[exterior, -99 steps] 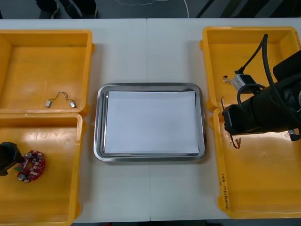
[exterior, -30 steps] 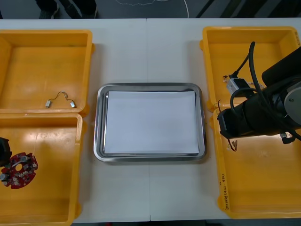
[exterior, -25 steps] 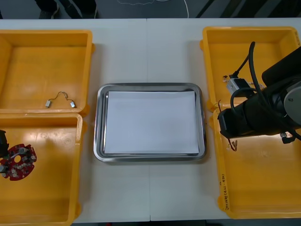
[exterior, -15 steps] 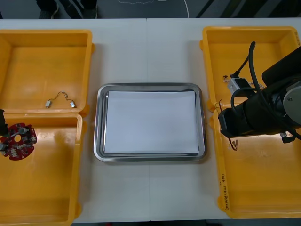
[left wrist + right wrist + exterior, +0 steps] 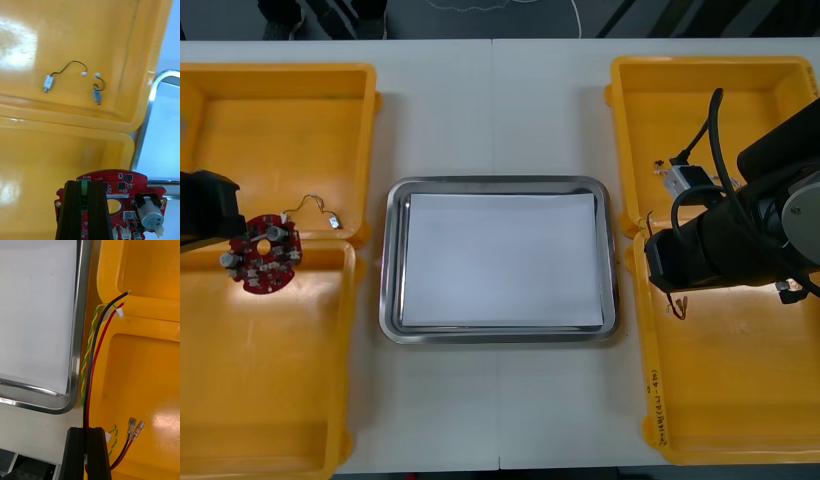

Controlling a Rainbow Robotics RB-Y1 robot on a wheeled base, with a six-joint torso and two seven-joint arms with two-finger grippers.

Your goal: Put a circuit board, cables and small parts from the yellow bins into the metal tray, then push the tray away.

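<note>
I am pinching the round red circuit board by its edge in the left tool, holding it over the wall between the two left yellow bins, raised enough, I judge, to clear the rim of the white-lined metal tray on the light counter. The right tool is clamping the black, red and yellow-green cables near one end, so the loose length is sticking out in the air above the right bins' edge just beside the tray.

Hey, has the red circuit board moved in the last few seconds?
Yes. Held by the left pincer, the circuit board has travelled from the near left bin toward the far left bin, now above their adjoining rims.
</note>
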